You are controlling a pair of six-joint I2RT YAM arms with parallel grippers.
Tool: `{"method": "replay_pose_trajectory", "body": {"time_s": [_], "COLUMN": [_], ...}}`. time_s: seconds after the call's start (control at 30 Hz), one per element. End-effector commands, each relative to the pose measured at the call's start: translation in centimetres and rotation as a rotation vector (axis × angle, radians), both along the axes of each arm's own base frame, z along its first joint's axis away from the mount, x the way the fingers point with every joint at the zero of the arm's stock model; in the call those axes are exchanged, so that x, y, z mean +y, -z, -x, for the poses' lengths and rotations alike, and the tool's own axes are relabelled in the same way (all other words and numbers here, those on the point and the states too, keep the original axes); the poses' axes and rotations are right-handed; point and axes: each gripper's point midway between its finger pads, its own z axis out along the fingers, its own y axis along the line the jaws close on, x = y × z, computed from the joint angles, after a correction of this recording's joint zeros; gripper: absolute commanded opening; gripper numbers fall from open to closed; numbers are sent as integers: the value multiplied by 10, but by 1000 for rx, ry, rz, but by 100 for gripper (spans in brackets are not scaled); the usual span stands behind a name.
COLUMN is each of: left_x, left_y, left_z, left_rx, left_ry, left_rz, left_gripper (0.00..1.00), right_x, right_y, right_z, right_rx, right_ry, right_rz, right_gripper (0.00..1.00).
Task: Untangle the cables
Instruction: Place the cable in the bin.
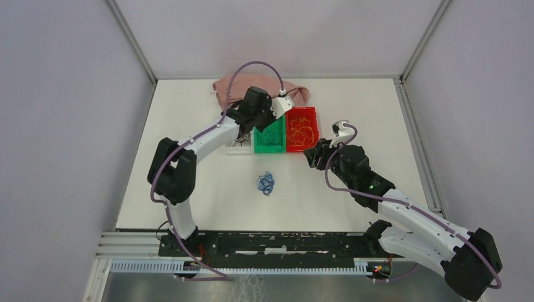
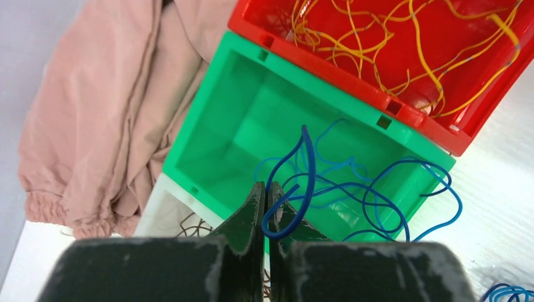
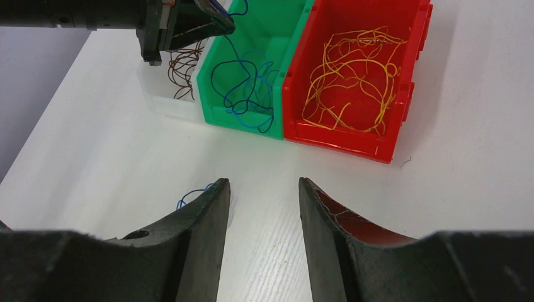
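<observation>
1. Blue cable (image 2: 306,182) pinched between the shut tips of the left gripper (image 2: 265,189), jaws pressed together with no gap; one loop arching up past the tips, the rest trailing down.
2. Directly below and ahead of those tips: green bin (image 2: 208,107), more blue cables (image 2: 378,189) lying loose inside, a few hanging over the rim on the gripper's right.
3. On the gripper's right, touching the green bin wall to wall: red bin (image 2: 327,60), filled with a loose mass of yellow-orange cables (image 2: 403,50).
4. On its left, partly hidden under the fingers: clear bin (image 3: 165,100), touching the green one, with curly dark brown cables (image 3: 182,69) inside.
5. Further ahead and left of the gripper: pink cloth (image 2: 107,126), crumpled, lying against the far ends of the green and clear bins.
6. Right gripper (image 3: 259,182) roughly half open, nothing between the fingers, only bare white table (image 3: 113,145) in the gap.
7. Ahead of it, well apart: all three bins in a row, red slightly right, green slightly left, clear furthest left.
8. Just beside its left finger: small blue tangle (image 1: 266,183) on the table, apart from the bins, partly hidden by that finger in the right wrist view.
9. Across the far-left corner of that view: left gripper and arm over the clear and green bins, covering part of both.
</observation>
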Motion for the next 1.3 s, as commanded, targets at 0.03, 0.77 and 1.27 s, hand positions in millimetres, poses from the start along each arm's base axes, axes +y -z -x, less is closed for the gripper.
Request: {"method": "replay_pose_trajectory", "body": {"time_s": [0.03, 0.77, 1.27], "left_x": [0, 9, 57], "left_y": [7, -32, -117], "left_z": [-1, 33, 60], "left_rx": [11, 186, 316], "left_ry": [9, 186, 110], "left_rz": [-37, -47, 240], "left_gripper": [4, 61, 94], "right_x": [-6, 7, 103], "right_y": [-14, -8, 5], "right_z": [-3, -15, -128], "right_rx": [-32, 30, 62], "right_ry": [30, 5, -166], "right_rz": [-25, -18, 153], "right_gripper": [50, 51, 51]}}
